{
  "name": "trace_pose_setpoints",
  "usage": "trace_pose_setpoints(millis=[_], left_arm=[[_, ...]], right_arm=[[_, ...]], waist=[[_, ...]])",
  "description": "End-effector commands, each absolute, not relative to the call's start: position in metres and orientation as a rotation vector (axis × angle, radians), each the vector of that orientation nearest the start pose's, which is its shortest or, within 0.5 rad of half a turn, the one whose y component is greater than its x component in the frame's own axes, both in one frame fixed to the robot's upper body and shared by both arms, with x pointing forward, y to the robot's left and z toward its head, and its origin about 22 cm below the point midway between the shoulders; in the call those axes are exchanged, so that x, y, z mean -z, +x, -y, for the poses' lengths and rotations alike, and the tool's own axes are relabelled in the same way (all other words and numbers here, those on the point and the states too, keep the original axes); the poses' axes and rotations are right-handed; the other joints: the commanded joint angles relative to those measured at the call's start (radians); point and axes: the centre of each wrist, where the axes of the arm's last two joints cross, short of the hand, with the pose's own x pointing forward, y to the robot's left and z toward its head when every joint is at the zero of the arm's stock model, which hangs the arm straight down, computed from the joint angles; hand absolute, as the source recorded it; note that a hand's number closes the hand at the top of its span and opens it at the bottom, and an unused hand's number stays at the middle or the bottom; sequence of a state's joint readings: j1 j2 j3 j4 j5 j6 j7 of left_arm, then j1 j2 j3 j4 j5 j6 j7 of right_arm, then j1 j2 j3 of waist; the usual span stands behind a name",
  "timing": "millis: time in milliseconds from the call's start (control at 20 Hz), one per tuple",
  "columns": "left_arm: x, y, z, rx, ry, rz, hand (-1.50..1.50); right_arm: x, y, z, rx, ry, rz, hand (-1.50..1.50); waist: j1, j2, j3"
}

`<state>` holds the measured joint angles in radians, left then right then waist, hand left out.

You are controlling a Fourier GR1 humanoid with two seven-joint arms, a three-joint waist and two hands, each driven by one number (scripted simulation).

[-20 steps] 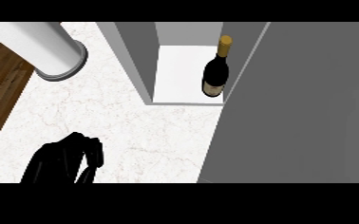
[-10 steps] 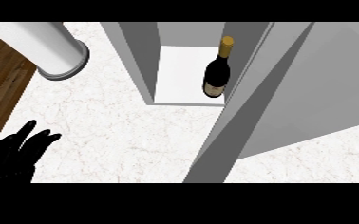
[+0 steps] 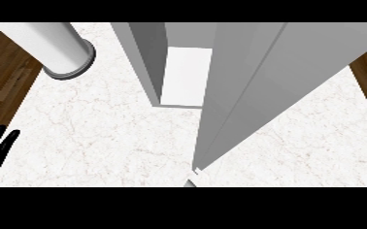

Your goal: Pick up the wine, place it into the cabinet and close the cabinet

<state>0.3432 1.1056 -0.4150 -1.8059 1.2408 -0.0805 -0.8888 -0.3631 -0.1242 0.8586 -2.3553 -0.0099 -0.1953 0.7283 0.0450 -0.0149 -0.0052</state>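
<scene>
you see the grey cabinet (image 3: 150, 58) standing on the white marble counter (image 3: 100, 136), and its big door (image 3: 258, 92) is swung across the front — it covers the spot inside, so you cannot see the wine at all. only a bright strip of the inside shows beside the door. your left hand (image 3: 7, 143) peeks in at the left edge — just fingertips, so you cannot tell how it is held. a white pillar (image 3: 61, 48) stands near the far left.

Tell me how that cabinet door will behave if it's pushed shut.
The cabinet door looks like a flat, stiff panel, so it should swing as one piece without bending. It is large beside the cabinet, so it is probably fairly heavy. It stands ajar over the counter, so a push likely turns it rather than slides it.
</scene>
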Motion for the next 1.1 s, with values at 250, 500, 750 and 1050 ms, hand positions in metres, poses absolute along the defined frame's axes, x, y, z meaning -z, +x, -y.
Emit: trace_pose_setpoints(millis=[250,500,750,1050], left_arm=[[-0.062,0.137,-0.399,-0.174,-0.408,1.873,-1.5],[-0.063,0.137,-0.419,-0.19,-0.403,1.885,-1.5],[-0.071,0.129,-0.431,-0.16,-0.405,1.882,-1.5],[-0.068,0.116,-0.454,-0.16,-0.406,1.879,-1.5]], right_arm=[[-0.204,0.134,0.034,-0.621,0.637,1.859,1.5],[-0.228,0.171,0.028,-0.533,0.576,1.888,1.5],[-0.241,0.221,-0.003,-0.529,0.474,1.884,1.5],[-0.24,0.281,-0.005,-0.556,0.514,1.836,1.5]], waist=[[0.018,0.006,-0.002],[0.015,0.019,-0.001],[0.032,0.018,0.003],[0.024,0.023,0.004]])
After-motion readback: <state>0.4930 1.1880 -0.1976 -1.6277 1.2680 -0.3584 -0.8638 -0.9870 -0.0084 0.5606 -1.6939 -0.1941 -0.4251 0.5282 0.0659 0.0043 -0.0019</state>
